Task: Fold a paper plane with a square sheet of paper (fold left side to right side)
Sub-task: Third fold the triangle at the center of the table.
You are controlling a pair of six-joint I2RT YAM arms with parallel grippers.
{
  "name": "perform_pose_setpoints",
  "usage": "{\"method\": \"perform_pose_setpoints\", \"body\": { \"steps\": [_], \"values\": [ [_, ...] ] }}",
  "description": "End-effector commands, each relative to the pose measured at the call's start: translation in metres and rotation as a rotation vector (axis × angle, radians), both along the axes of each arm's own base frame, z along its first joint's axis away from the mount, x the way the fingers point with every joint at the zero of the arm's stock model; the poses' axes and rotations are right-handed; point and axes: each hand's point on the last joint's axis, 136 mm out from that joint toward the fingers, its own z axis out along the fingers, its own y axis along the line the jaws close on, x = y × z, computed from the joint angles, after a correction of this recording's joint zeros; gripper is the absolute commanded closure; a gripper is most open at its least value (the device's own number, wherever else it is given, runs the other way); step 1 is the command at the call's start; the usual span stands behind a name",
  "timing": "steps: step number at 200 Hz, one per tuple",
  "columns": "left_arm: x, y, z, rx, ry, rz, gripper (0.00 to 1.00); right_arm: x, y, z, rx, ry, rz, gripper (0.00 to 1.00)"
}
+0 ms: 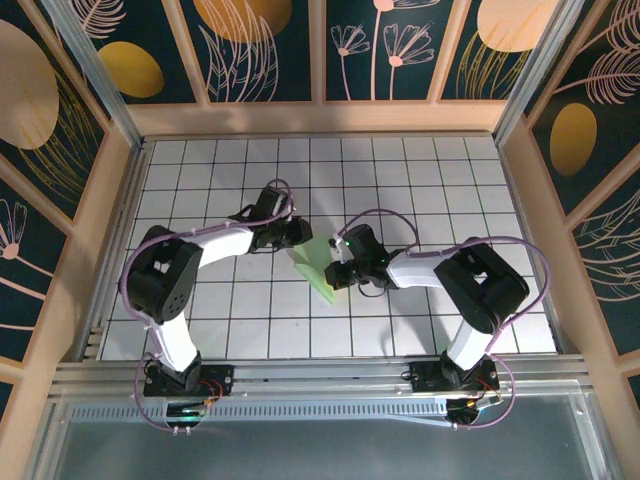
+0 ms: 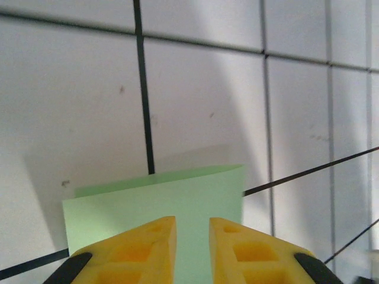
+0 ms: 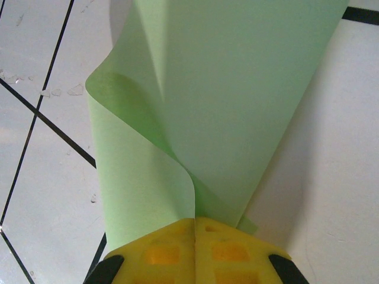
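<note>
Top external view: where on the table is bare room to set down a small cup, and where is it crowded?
Free: the table's back rows along the far wall, and the near tiles between the left arm and the right arm. Crowded: the centre, where the left gripper and the right gripper meet at the sheet of paper.

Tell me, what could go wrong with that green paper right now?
The right gripper pinches the sheet of paper, which bows in a loose, uncreased curl and might spring open. The left gripper stands slightly open at its edge, so the layers could slip out of line.
</note>
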Motion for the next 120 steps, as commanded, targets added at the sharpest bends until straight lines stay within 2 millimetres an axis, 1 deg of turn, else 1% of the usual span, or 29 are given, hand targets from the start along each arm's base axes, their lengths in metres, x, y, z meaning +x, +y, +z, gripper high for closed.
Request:
{"method": "perform_pose_setpoints", "body": {
  "steps": [1,8,11,13,39,70,93,120],
  "values": [
    [0.003,0.009,0.041,-0.017,-0.096,0.026,0.83,-0.013,-0.019,-0.033,-0.108,0.089,-0.016,1.0],
    [-0.002,0.01,0.043,-0.029,-0.102,0.018,0.85,-0.012,-0.019,-0.033,-0.108,0.089,-0.014,1.0],
    [-0.002,0.01,0.048,-0.039,-0.111,0.018,0.86,-0.012,-0.018,-0.033,-0.107,0.091,-0.015,1.0],
    [-0.007,0.012,0.043,-0.037,-0.099,0.014,0.87,-0.012,-0.018,-0.033,-0.106,0.089,-0.015,1.0],
    [-0.037,0.012,0.034,-0.097,-0.068,-0.025,0.92,-0.012,-0.017,-0.034,-0.106,0.096,-0.012,1.0],
    [-0.071,-0.006,0.023,-0.187,-0.014,-0.094,0.94,-0.013,-0.018,-0.036,-0.109,0.1,-0.01,1.0],
    [-0.084,-0.018,0.013,-0.189,0.018,-0.121,0.94,-0.013,-0.018,-0.037,-0.113,0.104,-0.011,1.0],
    [-0.088,-0.025,0.0,-0.175,0.044,-0.123,0.95,-0.013,-0.017,-0.036,-0.111,0.103,-0.007,1.0]
  ]
}}
